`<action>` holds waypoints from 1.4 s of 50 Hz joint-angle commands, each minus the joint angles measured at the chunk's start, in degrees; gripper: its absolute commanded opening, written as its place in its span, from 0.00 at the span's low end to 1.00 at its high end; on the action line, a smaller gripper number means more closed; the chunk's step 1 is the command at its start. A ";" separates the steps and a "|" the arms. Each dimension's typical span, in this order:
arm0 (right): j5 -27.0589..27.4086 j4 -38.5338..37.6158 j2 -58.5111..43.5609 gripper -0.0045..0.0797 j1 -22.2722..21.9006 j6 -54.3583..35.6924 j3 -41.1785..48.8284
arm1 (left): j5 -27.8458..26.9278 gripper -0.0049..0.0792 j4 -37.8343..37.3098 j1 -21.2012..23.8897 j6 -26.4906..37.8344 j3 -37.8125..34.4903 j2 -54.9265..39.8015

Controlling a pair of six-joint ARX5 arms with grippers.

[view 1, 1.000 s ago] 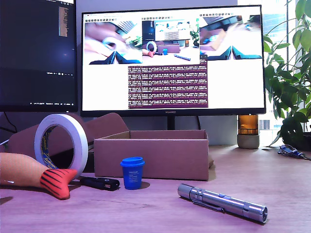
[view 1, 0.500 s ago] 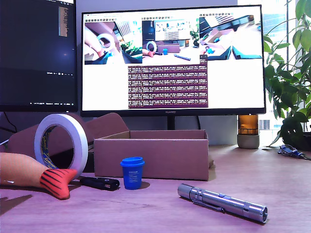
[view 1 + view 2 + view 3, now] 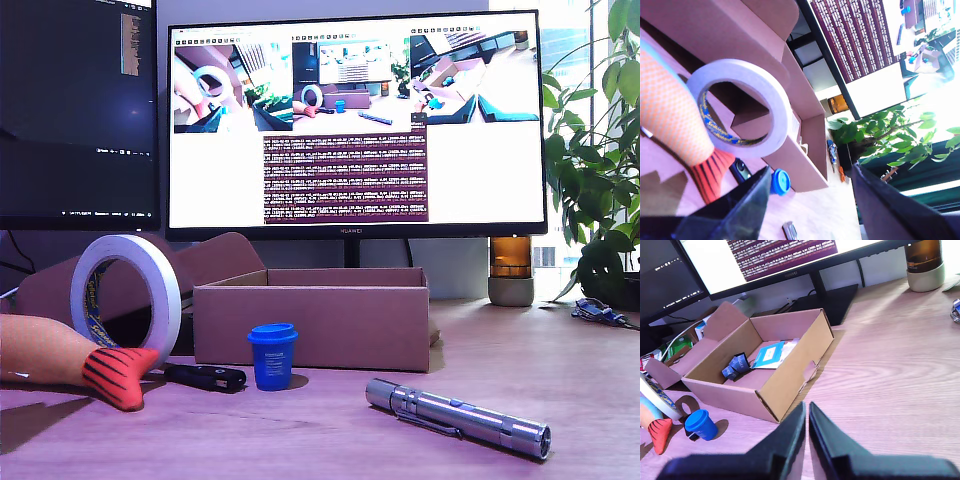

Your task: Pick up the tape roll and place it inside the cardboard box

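exterior view: one tape roll (image 3: pixel 125 297) stands on edge at 9 o'clock of the cardboard box (image 3: pixel 312 316), leaning on an orange fish-like toy (image 3: pixel 75 362) with a red striped tail, not in the box yet. no arm shows in this view.

first wrist view: my first gripper (image 3: pixel 807 200) is spread wide and empty, tape roll (image 3: pixel 742 107) ahead of the jaws, no contact. second wrist view: my second gripper (image 3: pixel 807 427) is pinched closed on nothing, hovering over the desk (image 3: pixel 890 370) near the box (image 3: pixel 775 375), which already has a few blue packets inside.

handling, my guess: roll looks light and stiff, smooth white outer face maybe a bit slick, not fragile. best hold is across the band, one finger through the hollow centre, one outside, at 12 o'clock on the ring. it may roll or tip if nudged.

count: one tape roll, one box, one blue cup (image 3: pixel 272 355), one silver flashlight (image 3: pixel 457 417), one toy, two monitors.
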State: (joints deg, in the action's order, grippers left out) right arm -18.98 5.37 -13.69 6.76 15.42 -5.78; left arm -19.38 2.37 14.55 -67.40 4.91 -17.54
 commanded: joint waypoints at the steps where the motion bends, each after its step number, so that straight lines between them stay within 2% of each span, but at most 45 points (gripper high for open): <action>1: -0.31 -0.92 0.09 0.04 1.22 0.09 0.42 | 0.72 0.62 1.64 0.66 0.13 -0.81 -2.03; 11: -3.67 -2.99 0.09 0.04 7.02 -0.35 0.42 | 1.07 0.61 8.20 2.54 1.84 -0.81 -8.96; 19: -5.09 -2.78 -0.02 0.04 14.32 -0.37 0.42 | 1.25 0.61 13.38 3.13 2.19 -0.81 -15.17; 25: -4.94 -1.55 -0.02 0.04 20.20 -0.83 0.42 | 1.25 0.61 17.44 3.50 2.49 -0.81 -19.54; 33: -2.45 0.37 -0.02 0.04 24.90 -2.19 0.42 | 1.20 0.61 23.78 4.11 2.47 -0.81 -25.20; 41: 0.13 0.68 -0.02 0.04 26.64 -2.99 0.42 | 1.22 0.61 29.75 5.01 2.47 -0.81 -30.91; 51: 0.52 1.22 -0.02 0.04 26.73 -3.26 0.42 | 1.53 0.62 36.59 5.51 2.47 -0.72 -37.38; 56: 0.70 1.51 -0.02 0.04 26.71 -3.26 0.42 | 1.62 0.68 38.14 5.51 2.51 0.00 -40.26; 70: 1.60 1.77 -0.02 0.04 26.71 -3.34 0.42 | 1.44 0.69 42.97 5.51 3.13 3.04 -48.17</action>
State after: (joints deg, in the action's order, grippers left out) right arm -17.43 7.40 -13.69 33.19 12.16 -5.78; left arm -17.91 44.25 19.88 -65.10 6.63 -64.64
